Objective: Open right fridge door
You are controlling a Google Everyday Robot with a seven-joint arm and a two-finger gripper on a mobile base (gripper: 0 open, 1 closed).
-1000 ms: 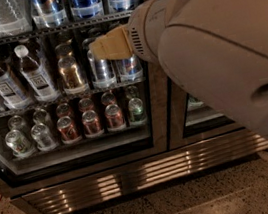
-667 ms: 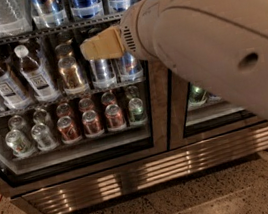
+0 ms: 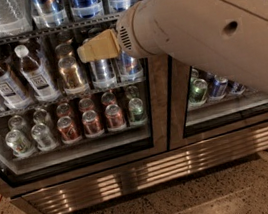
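Before L glass door [image 3: 56, 157], 1 gripper [image 3: 85, 52], open/shut unclear; 1 right fridge door [image 3: 235, 105] alongside, closed.

We see a speckled floor [image 3: 200, 205] carrying a steel fridge [image 3: 134, 172]. Inside, one shelf [image 3: 57, 99] holds white-capped bottles [image 3: 32, 74] and upright cans [image 3: 70, 73]. The lower shelf [image 3: 80, 150] holds more cans [image 3: 91, 123]. Our gripper [image 3: 89, 49] hangs in front of the upright cans.
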